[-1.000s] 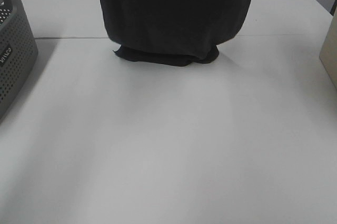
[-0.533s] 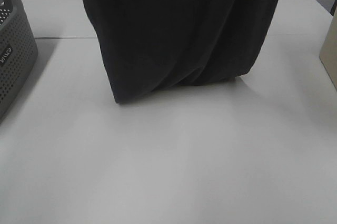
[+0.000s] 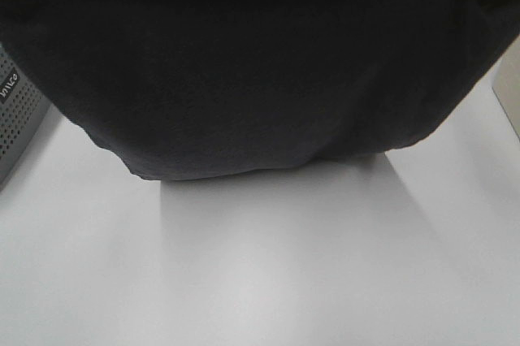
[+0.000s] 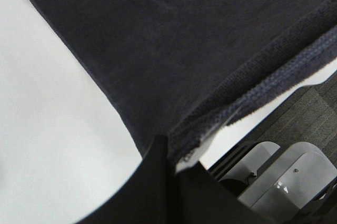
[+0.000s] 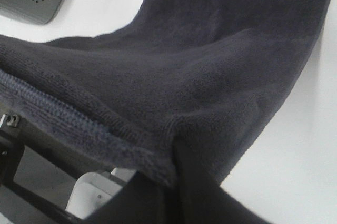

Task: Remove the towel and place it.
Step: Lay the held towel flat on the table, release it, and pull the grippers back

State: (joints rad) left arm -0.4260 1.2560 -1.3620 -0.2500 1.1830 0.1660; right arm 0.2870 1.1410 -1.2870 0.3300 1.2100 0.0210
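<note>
The grey basket (image 3: 15,123) shows at the far left edge of the white table (image 3: 276,273). The dark towel (image 3: 260,78) hangs as a wide curtain across the middle, lifted and stretched by its upper hem, so removal looks done while laying it down is judged yet to come; whether its lower edge touches the table cannot be told. The left gripper (image 4: 169,149) is closed tight, pinching one end of the hem between its jaws, and the right gripper (image 5: 174,156) is likewise closed tight on the other end.
</note>
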